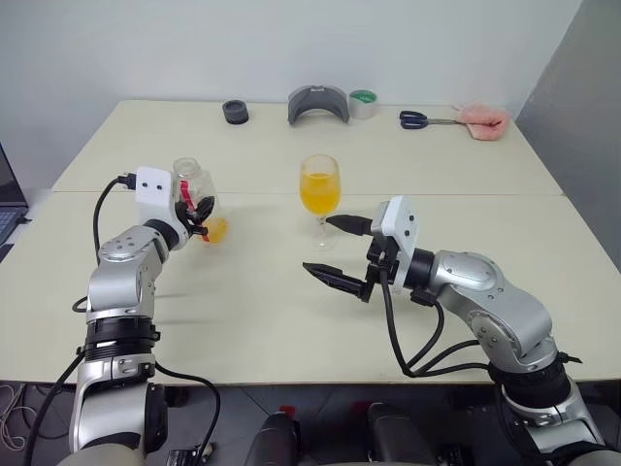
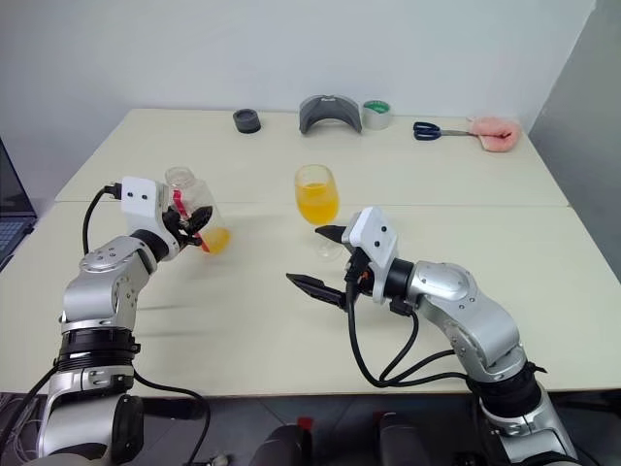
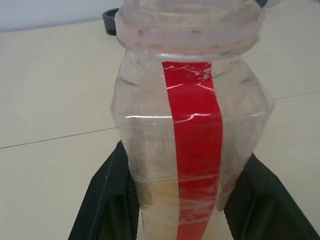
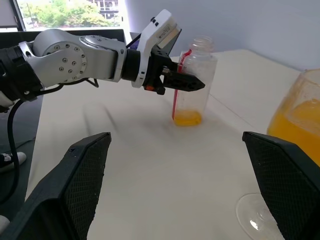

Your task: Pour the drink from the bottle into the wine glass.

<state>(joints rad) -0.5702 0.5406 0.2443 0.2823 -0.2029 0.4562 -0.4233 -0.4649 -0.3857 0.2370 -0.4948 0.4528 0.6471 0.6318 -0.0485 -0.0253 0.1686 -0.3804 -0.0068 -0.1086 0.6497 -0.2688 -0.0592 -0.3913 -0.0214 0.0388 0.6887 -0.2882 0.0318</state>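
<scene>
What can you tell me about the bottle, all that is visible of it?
The bottle is small, of clear scuffed plastic, with squarish shoulders, a threaded neck and a red strip running down its side. No cap is on it. It is nearly empty: a little orange drink sits at the bottom. It stands upright, its base at the table, left of the wine glass. The left gripper is opening around its body.

We see bottle point(image 1: 197, 202) on table point(image 1: 291, 301), left of wine glass point(image 1: 320, 199). Drink point(image 1: 319, 194) in glass, remnant in bottle. Behind: scissors point(image 1: 423, 119), tape roll point(image 1: 363, 103).
</scene>
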